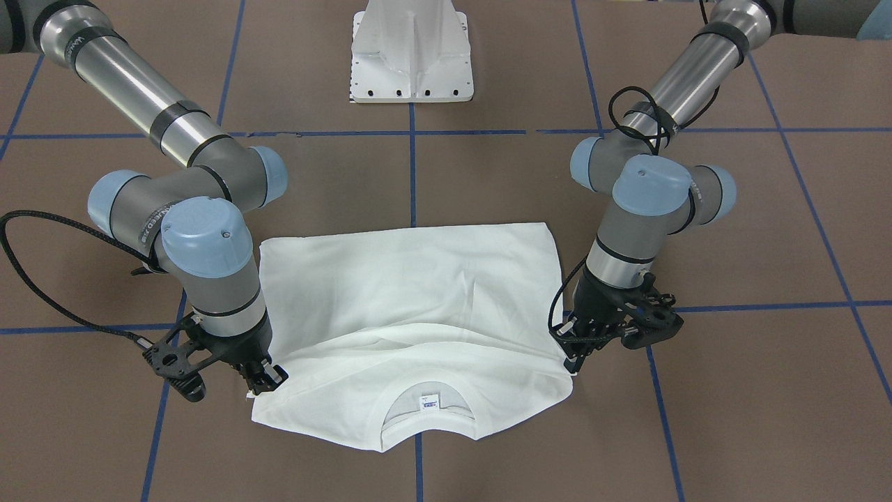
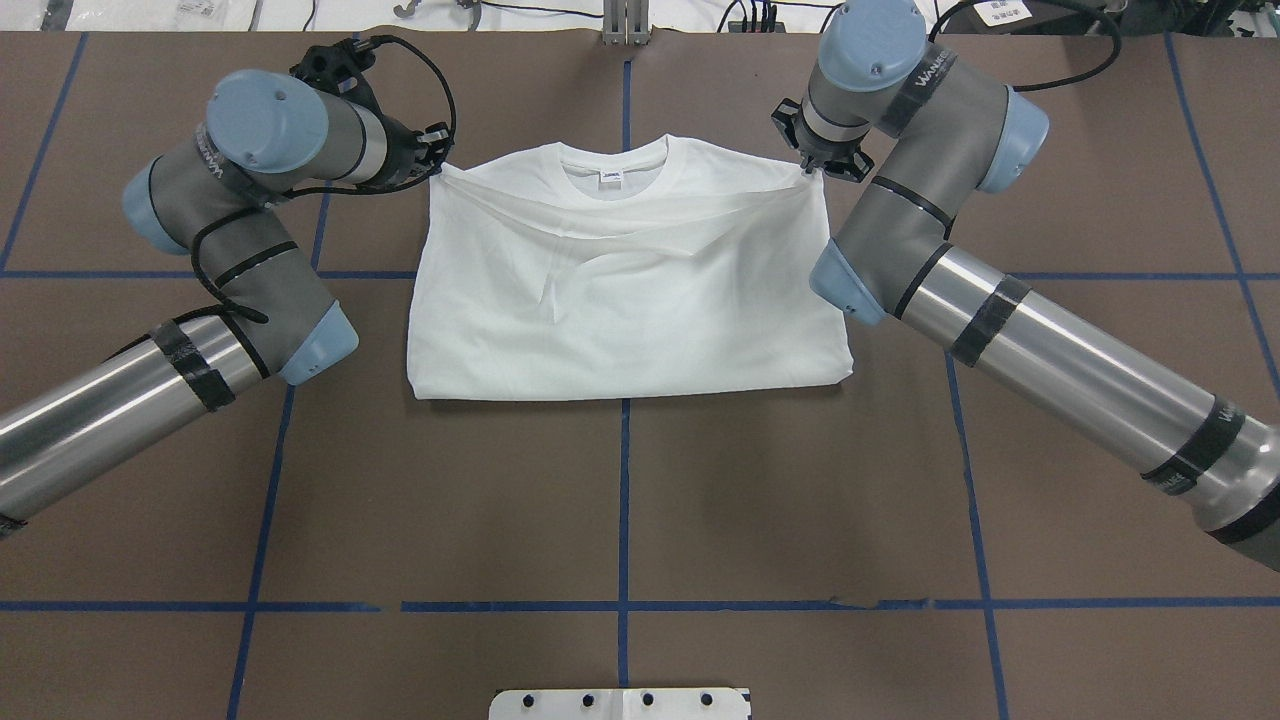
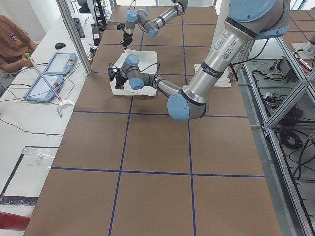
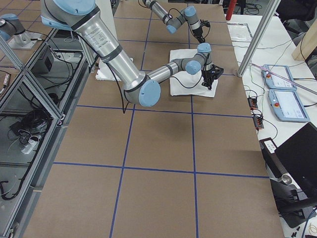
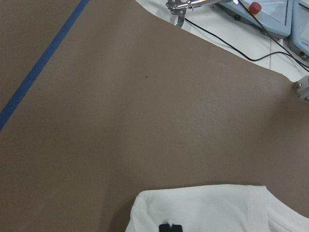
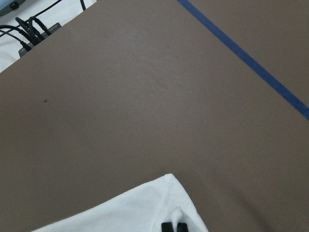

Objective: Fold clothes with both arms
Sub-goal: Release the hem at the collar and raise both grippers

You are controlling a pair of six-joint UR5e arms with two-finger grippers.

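The clothes are one white T-shirt (image 2: 630,290), lying folded on the brown table with its collar (image 2: 612,160) at the far edge from the robot; a small printed label shows inside the collar. My left gripper (image 2: 437,160) is shut on the shirt's corner beside the collar, and in the left wrist view its black fingertips (image 5: 169,227) pinch white fabric. My right gripper (image 2: 815,165) is shut on the opposite corner, its tips (image 6: 173,227) likewise closed on cloth. A taut crease runs across the T-shirt (image 1: 411,293) between the two grippers. In the front-facing view the left gripper (image 1: 575,362) is on the right and the right gripper (image 1: 261,383) on the left.
A white pedestal base (image 1: 411,63) stands on the robot's side of the table. Blue tape lines (image 2: 624,500) grid the brown surface. Beyond the far table edge lie control panels (image 3: 49,73) and cables, with a seated person (image 3: 12,42).
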